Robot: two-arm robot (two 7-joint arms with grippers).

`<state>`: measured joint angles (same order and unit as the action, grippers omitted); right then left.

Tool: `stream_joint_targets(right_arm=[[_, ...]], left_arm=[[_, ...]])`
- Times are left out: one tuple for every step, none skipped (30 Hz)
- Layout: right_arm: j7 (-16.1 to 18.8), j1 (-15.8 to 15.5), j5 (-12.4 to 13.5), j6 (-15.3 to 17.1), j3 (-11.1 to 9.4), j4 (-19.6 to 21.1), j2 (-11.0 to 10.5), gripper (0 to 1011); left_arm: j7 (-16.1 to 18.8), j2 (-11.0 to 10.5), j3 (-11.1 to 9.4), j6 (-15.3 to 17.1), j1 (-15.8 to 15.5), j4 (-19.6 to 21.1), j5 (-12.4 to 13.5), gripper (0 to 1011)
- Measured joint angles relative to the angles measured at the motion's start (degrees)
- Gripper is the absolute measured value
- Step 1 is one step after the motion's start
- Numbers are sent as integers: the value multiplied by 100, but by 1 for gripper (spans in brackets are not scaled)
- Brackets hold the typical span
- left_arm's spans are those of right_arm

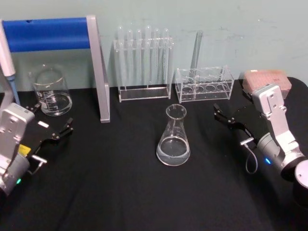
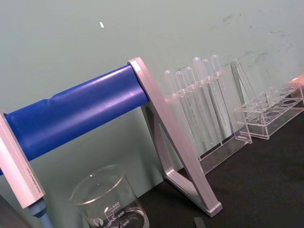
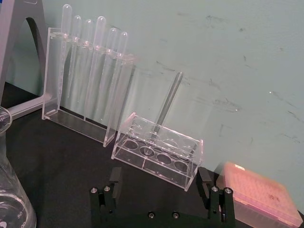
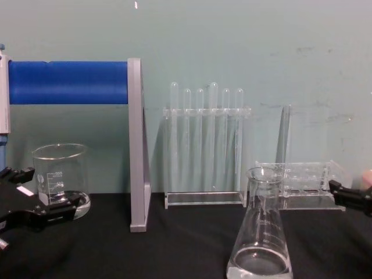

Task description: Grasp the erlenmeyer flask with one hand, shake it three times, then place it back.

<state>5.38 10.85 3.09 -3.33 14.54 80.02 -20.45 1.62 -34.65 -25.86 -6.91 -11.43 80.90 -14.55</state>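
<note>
1. The left end effector (image 1: 54,126) is hovering over the near-left of the black desk (image 1: 110,192), its two black fingers spread apart and holding nothing.
2. Just beyond it, a glass beaker (image 1: 50,91) is standing upright on the far left of the desk, beside the leg of a grey frame carrying a blue bar (image 1: 48,33).
3. Right of the frame's leg, a tall clear rack of test tubes (image 1: 143,65) is sitting at the far edge by the wall.
4. The erlenmeyer flask (image 1: 173,137) is standing upright near the middle of the desk, nearer than both racks, a little clear liquid showing in its wide base; neither end effector is touching it.
5. A low clear rack (image 1: 204,84) with one tube in it is standing far right of centre.
6. The right end effector (image 1: 224,116) is hovering to the right of the flask and apart from it, fingers released and empty.
7. A pink box (image 1: 267,81) is resting at the far right.
</note>
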Motion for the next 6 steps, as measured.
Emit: stream_joint_targets(right_arm=[[0,0,0,0,0,0,0,1000],[0,0,0,0,0,0,0,1000],[0,0,0,0,0,0,0,1000],[0,0,0,0,0,0,0,1000],[0,0,0,0,0,0,0,1000],[0,0,0,0,0,0,0,1000]], left_arm=[[0,0,0,0,0,0,0,1001],[0,0,0,0,0,1,0,1001],[0,0,0,0,0,0,0,1001],[0,0,0,0,0,0,0,1001],[0,0,0,0,0,0,0,1001],[0,0,0,0,0,0,0,1001]])
